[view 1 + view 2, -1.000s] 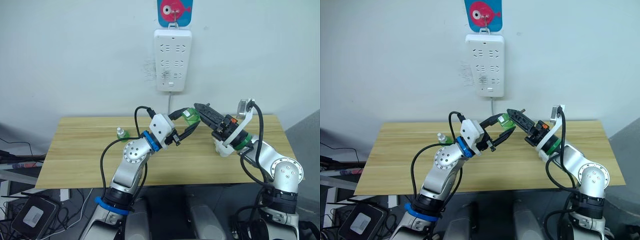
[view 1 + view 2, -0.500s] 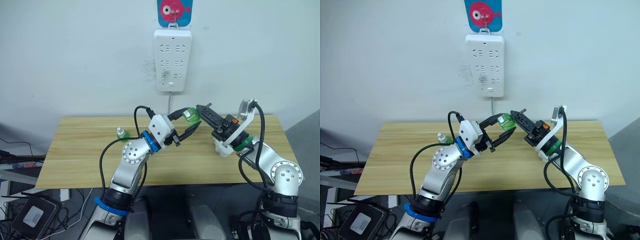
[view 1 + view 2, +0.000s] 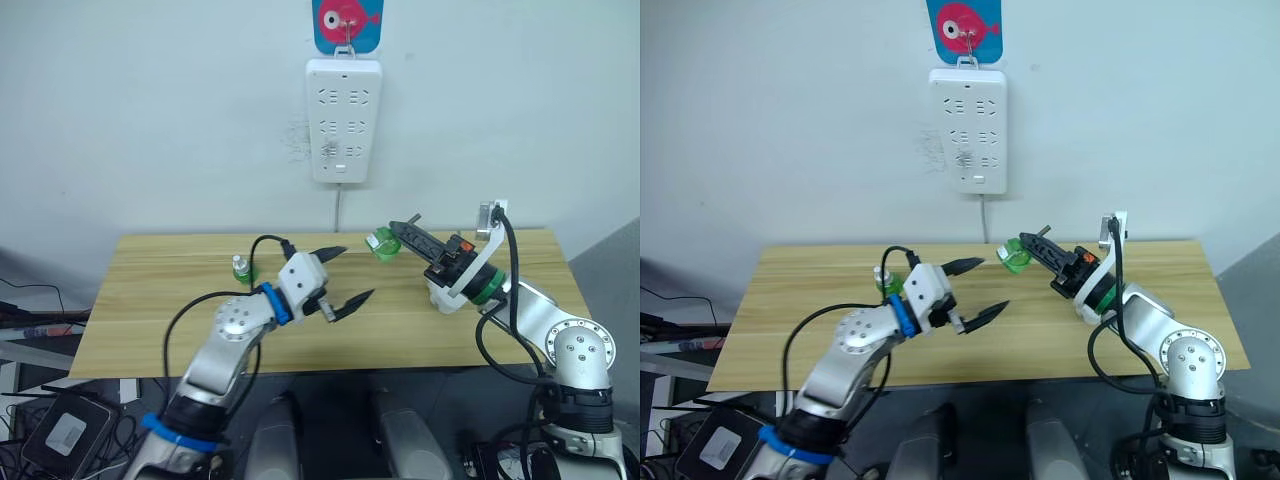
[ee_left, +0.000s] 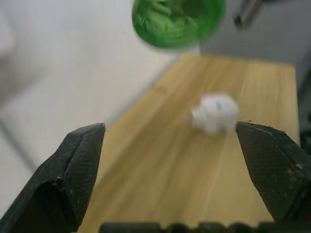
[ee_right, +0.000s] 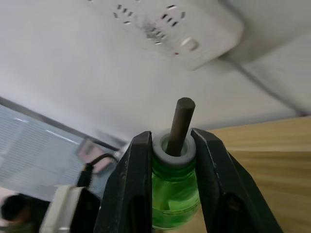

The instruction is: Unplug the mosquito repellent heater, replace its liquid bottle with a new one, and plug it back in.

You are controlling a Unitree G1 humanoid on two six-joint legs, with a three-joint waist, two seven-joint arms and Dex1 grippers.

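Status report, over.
Left gripper open, empty, above the table. Right gripper shut on wick bottle, held midair. Capped bottle on table. Heater unplugged, nothing obstructing.

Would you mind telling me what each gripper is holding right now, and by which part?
The right gripper pinches the wick bottle by its grey neck collar. The left gripper is open and holds nothing.

A: The liquid bottle looks like translucent green plastic, glossy, with a matt dark wick. The right tool pinching its neck?

B: Matt black plastic. The counter is pale wood, smooth; the power strip glossy white plastic.
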